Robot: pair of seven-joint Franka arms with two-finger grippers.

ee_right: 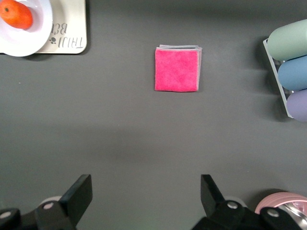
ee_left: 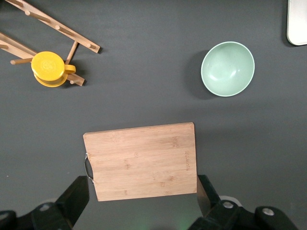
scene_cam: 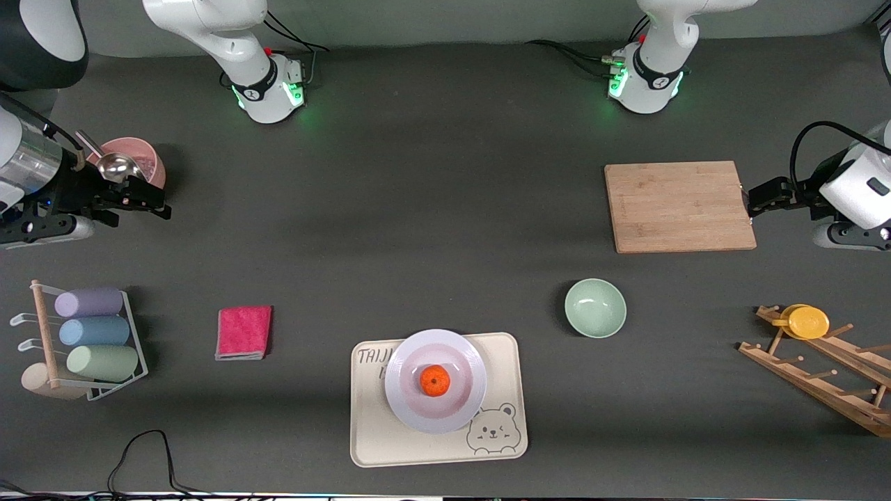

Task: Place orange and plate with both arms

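The orange (scene_cam: pixel 435 380) sits in the middle of the white plate (scene_cam: pixel 418 414), which rests on a cream bear tray (scene_cam: pixel 369 438) near the table's front edge. Both also show in the right wrist view: the orange (ee_right: pixel 16 14) on the plate (ee_right: pixel 33 40). My left gripper (scene_cam: pixel 753 202) is open and empty, up beside the wooden cutting board (scene_cam: pixel 679 207) at the left arm's end; in its wrist view the gripper (ee_left: pixel 143 190) hangs over the board's edge. My right gripper (scene_cam: pixel 161 202) is open and empty at the right arm's end, and the right wrist view shows the gripper (ee_right: pixel 145 189) over bare table.
A pale green bowl (scene_cam: pixel 595 307) stands between the board and the tray. A pink cloth (scene_cam: pixel 243 332) and a wire rack of pastel cups (scene_cam: pixel 90 341) lie toward the right arm's end. A pink bowl with a ladle (scene_cam: pixel 132 163) is beside the right gripper. A wooden rack holds a yellow cup (scene_cam: pixel 807 321).
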